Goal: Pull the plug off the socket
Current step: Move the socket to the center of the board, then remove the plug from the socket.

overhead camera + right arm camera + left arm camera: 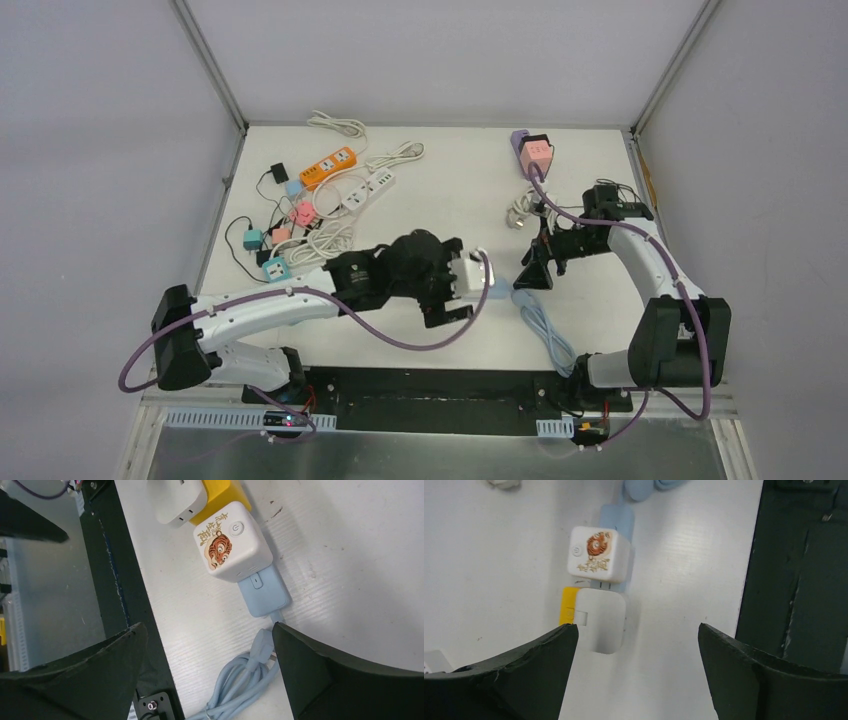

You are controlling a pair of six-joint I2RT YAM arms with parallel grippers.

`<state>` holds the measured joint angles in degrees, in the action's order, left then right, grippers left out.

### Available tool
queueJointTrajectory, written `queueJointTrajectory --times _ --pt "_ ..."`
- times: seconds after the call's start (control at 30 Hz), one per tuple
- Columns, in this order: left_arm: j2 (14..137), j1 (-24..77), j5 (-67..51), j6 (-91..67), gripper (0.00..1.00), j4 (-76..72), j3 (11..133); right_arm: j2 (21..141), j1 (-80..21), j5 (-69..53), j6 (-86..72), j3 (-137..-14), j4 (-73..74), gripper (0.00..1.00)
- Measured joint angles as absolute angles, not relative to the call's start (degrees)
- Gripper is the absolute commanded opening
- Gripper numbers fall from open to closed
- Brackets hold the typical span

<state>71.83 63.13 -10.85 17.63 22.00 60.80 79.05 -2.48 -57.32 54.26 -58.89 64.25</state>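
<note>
left gripper (638, 630) gapes wide and empty, white plug (600, 622) just inside its gap, cube socket (596, 552) straight ahead in 1 line, right gripper (207, 627) equally wide at the other end

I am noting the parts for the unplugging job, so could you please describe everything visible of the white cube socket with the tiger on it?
The white cube socket looks like glossy plastic with rounded edges. Its upward face carries an orange tiger picture, Chinese characters and a round power button. It sits on a light blue power strip on the white table, close to the dark front edge. The light blue strip with a coiled blue cable sticks out at one side. A yellow block and a white adapter adjoin the opposite side.
</note>
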Motion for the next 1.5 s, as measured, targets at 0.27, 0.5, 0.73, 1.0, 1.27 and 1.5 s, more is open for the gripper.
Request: queueJointTrajectory --times 0.27,0.5,0.73,1.0,1.27,1.5 --pt "76.01 69.38 2.13 32.64 0.93 23.77 56.1 79.35 -0.56 -61.04 49.45 -56.42 58.98 1.0" --pt "77.65 68.88 7.07 38.61 0.91 17.12 52.31 80.75 -0.54 -62.24 48.56 -55.64 57.17 1.0" --pt "80.68 68.14 8.6 39.79 0.79 9.87 51.48 81.6 -0.51 -62.3 48.49 -55.57 56.82 1.0" --pt "81.56 67.37 9.37 39.75 0.68 7.2 50.54 82.08 -0.51 -62.41 48.97 -55.57 57.1 1.0" --pt "77.03 62.08 5.32 36.88 0.48 7.73 49.89 82.28 -0.51 -62.48 49.21 -55.57 57.28 1.0" --pt "75.75 58.37 0.4 34.0 0.46 8.08 49.91 82.5 -0.51 -62.57 49.39 -55.57 57.25 1.0"
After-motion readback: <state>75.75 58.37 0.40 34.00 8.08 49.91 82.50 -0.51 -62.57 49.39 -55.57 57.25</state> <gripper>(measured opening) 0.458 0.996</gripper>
